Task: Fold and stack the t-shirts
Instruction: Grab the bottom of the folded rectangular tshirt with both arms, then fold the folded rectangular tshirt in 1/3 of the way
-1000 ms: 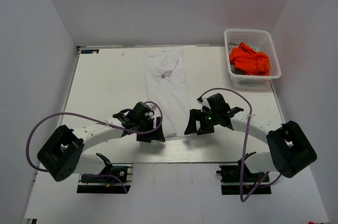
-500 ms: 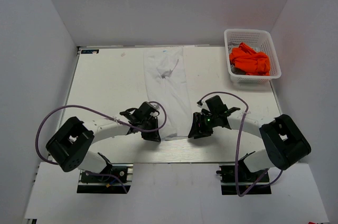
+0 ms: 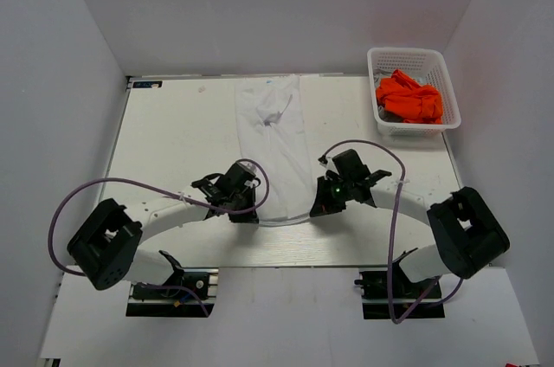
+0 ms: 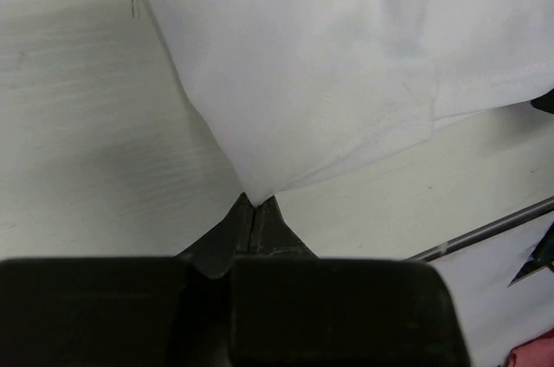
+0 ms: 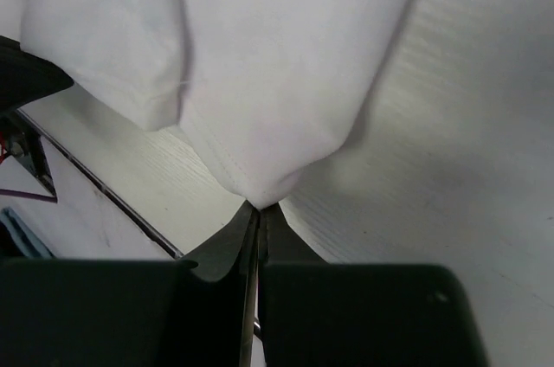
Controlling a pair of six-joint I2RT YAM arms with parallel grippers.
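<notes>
Seen from above, both arms bend inward over the near half of the desk [image 3: 173, 133]. The left arm [image 3: 164, 211] reaches from 8 o'clock toward the middle, and the right arm [image 3: 415, 202] reaches in from 4 o'clock. Their wrists are low and their fingers point at each other's side of the cloth.

The left hand [image 3: 251, 215] sits at the near left corner of the white t-shirt [image 3: 281, 151]. In its wrist view, the left hand [image 4: 253, 209] has its fingers pressed together with no gap, pinching that corner of the white t-shirt [image 4: 329, 64] so the cloth is drawn into a point. The right hand [image 3: 317, 209] is at the near right corner. In its own view, the right hand [image 5: 260, 211] is likewise clamped tight on the hem of the white t-shirt [image 5: 260, 64].

The white t-shirt lies as a long, narrow folded strip down the middle of the desk, from 12 o'clock toward 6 o'clock, with its near hem stretched between the two hands. The orange t-shirt [image 3: 409, 97] is bunched in the white basket [image 3: 407, 53] at 2 o'clock, well apart from both hands.
</notes>
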